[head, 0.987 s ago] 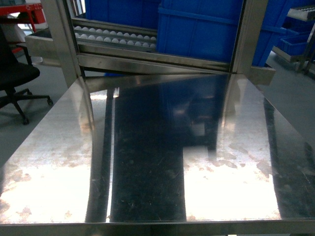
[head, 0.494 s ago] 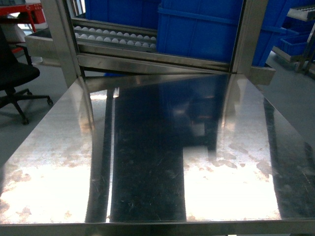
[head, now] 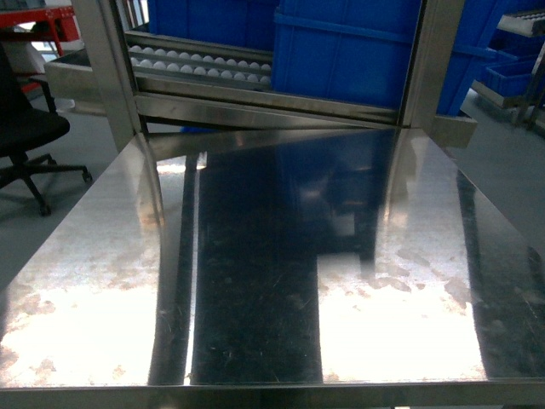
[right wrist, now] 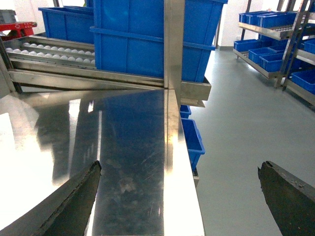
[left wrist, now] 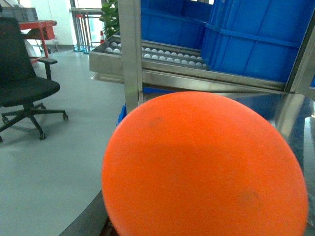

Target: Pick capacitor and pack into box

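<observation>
An orange-red rounded capacitor [left wrist: 206, 167] fills the lower half of the left wrist view, very close to the lens. It hides the left gripper's fingers apart from a dark sliver at the lower left, and it hangs in front of the table's left edge, so the left gripper holds it. The right gripper [right wrist: 179, 196] is open over the table's right edge, its dark fingertips [right wrist: 74, 201] far apart with nothing between them. Neither gripper shows in the head view. The box is out of view.
A shiny steel table [head: 255, 281] spreads in front of me. Behind it stands a steel frame with a roller rack [head: 200, 64] and large blue bins [head: 341, 51]. A black office chair [left wrist: 24, 88] is on the floor at left. Shelves of blue bins [right wrist: 275, 34] line the right.
</observation>
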Controlling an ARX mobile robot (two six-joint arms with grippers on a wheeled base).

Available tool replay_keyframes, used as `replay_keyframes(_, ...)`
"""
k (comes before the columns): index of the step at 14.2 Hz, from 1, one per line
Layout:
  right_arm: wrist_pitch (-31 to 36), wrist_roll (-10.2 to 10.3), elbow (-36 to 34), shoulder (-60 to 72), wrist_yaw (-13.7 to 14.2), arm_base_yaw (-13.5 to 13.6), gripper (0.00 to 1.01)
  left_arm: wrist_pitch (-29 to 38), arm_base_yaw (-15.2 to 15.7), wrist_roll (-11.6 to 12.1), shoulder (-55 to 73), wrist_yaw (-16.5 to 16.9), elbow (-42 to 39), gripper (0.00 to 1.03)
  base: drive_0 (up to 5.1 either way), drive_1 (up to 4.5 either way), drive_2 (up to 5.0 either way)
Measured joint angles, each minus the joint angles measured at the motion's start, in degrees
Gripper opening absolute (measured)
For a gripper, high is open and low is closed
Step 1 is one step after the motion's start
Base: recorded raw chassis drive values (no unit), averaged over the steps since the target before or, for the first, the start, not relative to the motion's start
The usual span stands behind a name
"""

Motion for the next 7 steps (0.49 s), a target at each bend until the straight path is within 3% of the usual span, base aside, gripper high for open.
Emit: replay_keyframes(7,0.0,0.0,0.0,0.0,0.0,0.0,0.98,0.0,0.0,0.0,0.0,0.0,0.0,0.44,0.0,0.00,0.0)
